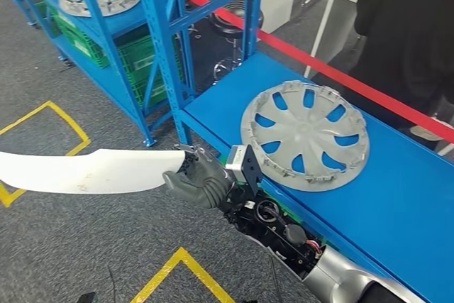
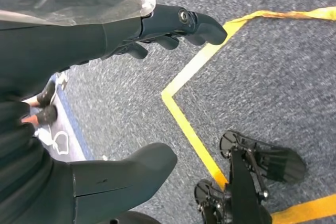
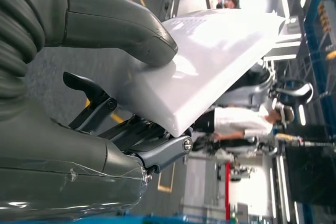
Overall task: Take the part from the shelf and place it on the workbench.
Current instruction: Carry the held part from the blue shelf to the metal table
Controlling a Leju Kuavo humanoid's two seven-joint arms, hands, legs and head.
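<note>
Clearly mid-carry: right hand [image 1: 199,179] clamped on one end of the white part [image 1: 86,170], thumb above and fingers beneath, held out level over grey carpet beside the blue shelf [image 1: 406,204]. Left hand [image 2: 174,27] hanging loose, holding nothing. Next, probably: steady transport to the workbench, then a flat set-down; smooth, glossy, blade-like panel, likely slippery.

Open carpet [image 1: 80,246] ahead; blue shelf uprights [image 1: 160,47] just beside part [image 1: 80,170].

White part [image 1: 86,170] cut off at left edge, person [image 1: 412,33] cropped at top
</note>
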